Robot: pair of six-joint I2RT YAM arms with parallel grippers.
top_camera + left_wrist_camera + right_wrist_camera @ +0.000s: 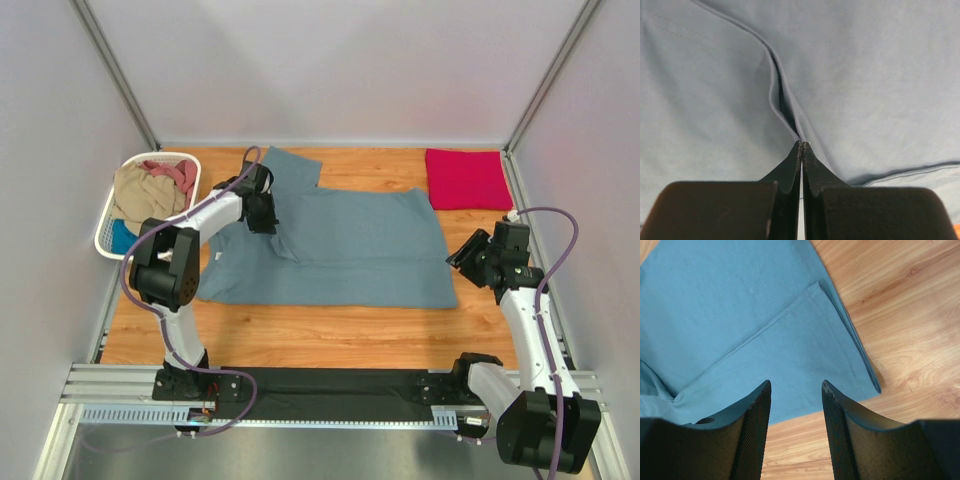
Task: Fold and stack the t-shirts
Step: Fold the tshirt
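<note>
A large slate grey-blue t-shirt (350, 250) lies spread across the middle of the wooden table. My left gripper (265, 215) is over its upper left part, by the sleeve. In the left wrist view the gripper (801, 143) is shut, pinching a raised fold of this shirt (865, 75) at the tips. My right gripper (462, 255) hovers just off the shirt's right edge. In the right wrist view it (794, 385) is open and empty above the shirt's hem corner (790, 340). A folded crimson-pink t-shirt (467, 178) lies at the back right.
A white slatted basket (103, 238) at the back left holds a tan shirt (145, 190), a dusty-pink shirt (177, 172) and a bright-blue one (122, 236). White walls and metal posts enclose the table. Bare wood (900, 315) shows right of the shirt.
</note>
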